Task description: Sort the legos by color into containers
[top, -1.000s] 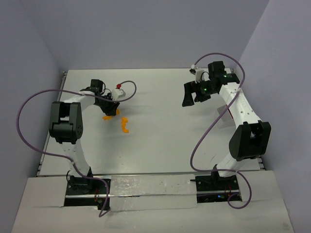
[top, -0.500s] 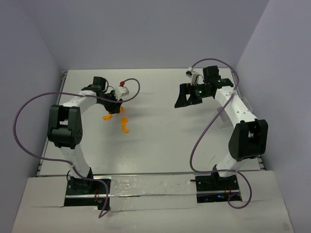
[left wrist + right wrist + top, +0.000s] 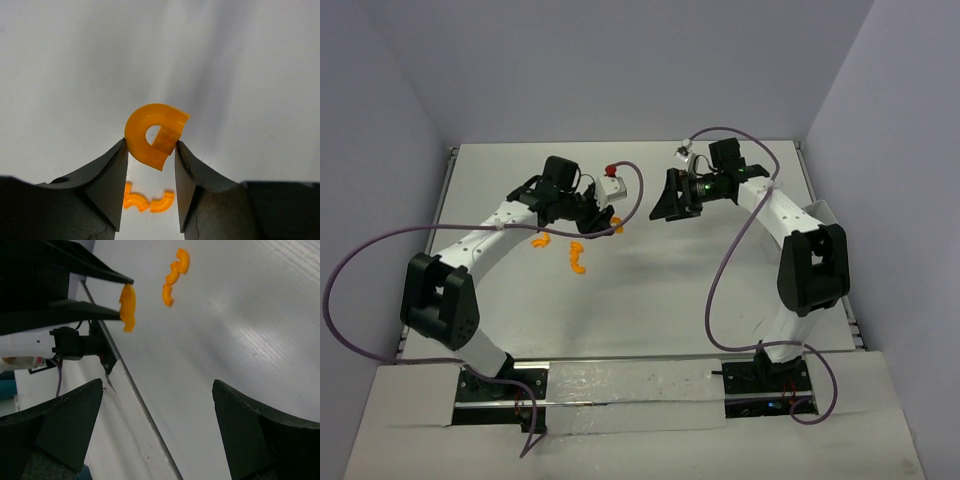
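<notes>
The left arm (image 3: pixel 485 240) and the right arm (image 3: pixel 770 212) are being shown with white link shells joined by bulky black joint housings (image 3: pixel 440 300), each arm being carried on a black base (image 3: pixel 760 378). A purple cable (image 3: pixel 380 237) is being looped beside the left arm, with a red cap (image 3: pixel 612 168) being seen at a cable end above a white boxy camera module (image 3: pixel 611 186). Another purple cable (image 3: pixel 712 290) is being trailed along the right arm. A green light (image 3: pixel 705 181) is being shown at the right wrist. The fingers (image 3: pixel 100 190) of the left gripper (image 3: pixel 150 141) and of the right gripper (image 3: pixel 158 384) are being shown as matte black wedges.
</notes>
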You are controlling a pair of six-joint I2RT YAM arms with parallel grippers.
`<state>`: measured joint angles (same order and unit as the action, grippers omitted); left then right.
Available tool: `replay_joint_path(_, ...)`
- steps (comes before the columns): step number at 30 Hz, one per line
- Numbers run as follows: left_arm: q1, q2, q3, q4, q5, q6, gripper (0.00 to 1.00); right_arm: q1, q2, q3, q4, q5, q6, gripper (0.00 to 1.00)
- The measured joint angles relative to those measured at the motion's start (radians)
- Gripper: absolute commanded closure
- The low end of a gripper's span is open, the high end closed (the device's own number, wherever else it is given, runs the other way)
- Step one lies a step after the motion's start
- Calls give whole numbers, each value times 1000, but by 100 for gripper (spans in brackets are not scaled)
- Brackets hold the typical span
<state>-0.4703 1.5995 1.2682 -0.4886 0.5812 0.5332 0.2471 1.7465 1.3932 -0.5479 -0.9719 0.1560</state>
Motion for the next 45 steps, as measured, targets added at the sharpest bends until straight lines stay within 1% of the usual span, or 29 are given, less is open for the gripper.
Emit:
replay_joint_path(6,-53,-50,1,57,53,-157,75,54,31,-6,92,-63,77,10)
replay_joint_path(12,-98,-52,7,66,54,-214,76,70,46,-6,130,-96,121,16)
replay_joint_path(21,-130,-52,7,81,11,-219,77,103,56,-14,166,-126,145,45)
replay_joint_path(22,-131,-52,7,85,2,-219,77,108,57,-22,171,-129,149,46)
replay_joint_path(28,-137,-52,-5,89,-42,-221,76,121,57,-69,210,-155,171,68)
replay_joint_path(30,-140,-52,-10,90,-56,-220,72,122,57,-72,215,-165,178,81)
replay_joint_path(31,-141,-52,-13,91,-63,-220,66,122,57,-71,218,-168,180,87)
replay_joint_path(32,-142,-52,-16,91,-71,-219,53,122,57,-71,220,-167,182,97)
replay_joint_path(33,-142,-52,-17,94,-80,-218,45,122,57,-71,222,-161,182,100)
replay_joint_path(34,-143,-52,-17,96,-92,-217,33,120,57,-71,222,-156,183,100)
replay_joint_path(35,-144,-52,-17,98,-109,-220,12,118,56,-71,222,-154,183,100)
replay_joint_path(36,-145,-52,-17,101,-136,-225,1,115,56,-71,220,-154,180,100)
replay_joint_path(38,-143,-52,-17,108,-201,-238,1,103,56,-69,192,-152,153,100)
replay_joint_path(41,-137,-52,-17,109,-294,-250,1,56,49,-53,64,-105,36,100)
replay_joint_path(42,-133,-54,-18,111,-317,-255,1,26,44,-40,12,-76,-18,100)
replay_joint_path(45,-119,-78,-38,116,-364,-272,1,-95,12,2,-157,87,-197,100)
